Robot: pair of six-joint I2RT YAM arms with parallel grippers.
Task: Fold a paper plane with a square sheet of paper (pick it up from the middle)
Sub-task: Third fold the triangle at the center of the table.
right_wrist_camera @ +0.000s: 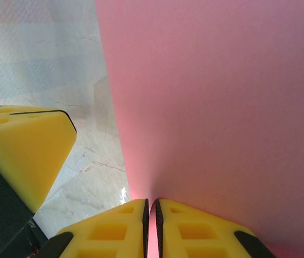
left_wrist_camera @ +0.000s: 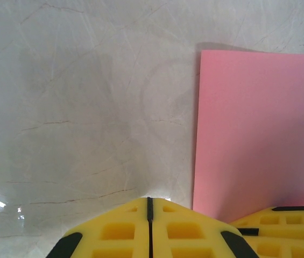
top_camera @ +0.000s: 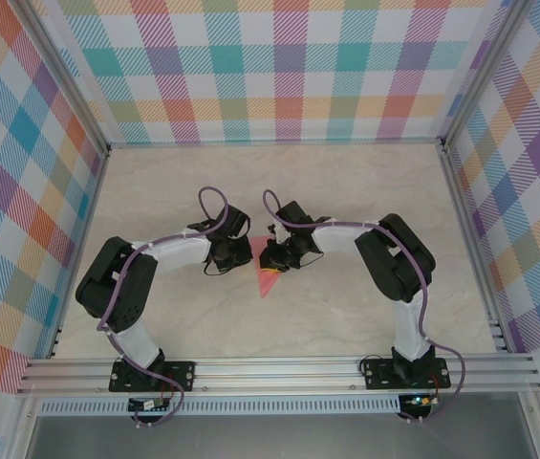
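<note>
right gripper (right_wrist_camera: 149,203): we see it part open around the pink sheet of paper (right_wrist_camera: 216,97) at its edge.
sheet of paper: spreads ahead of the right gripper.
left gripper (left_wrist_camera: 149,201): clenched, pads together, just beside the right gripper.

Top external: high up, behind the arm bases (top_camera: 155,375), looking steeply down over the whole counter (top_camera: 346,316). Wrist views: tight, just behind their own yellow fingers (left_wrist_camera: 119,231), low over the counter. All three share the pink paper (top_camera: 268,283).
</note>
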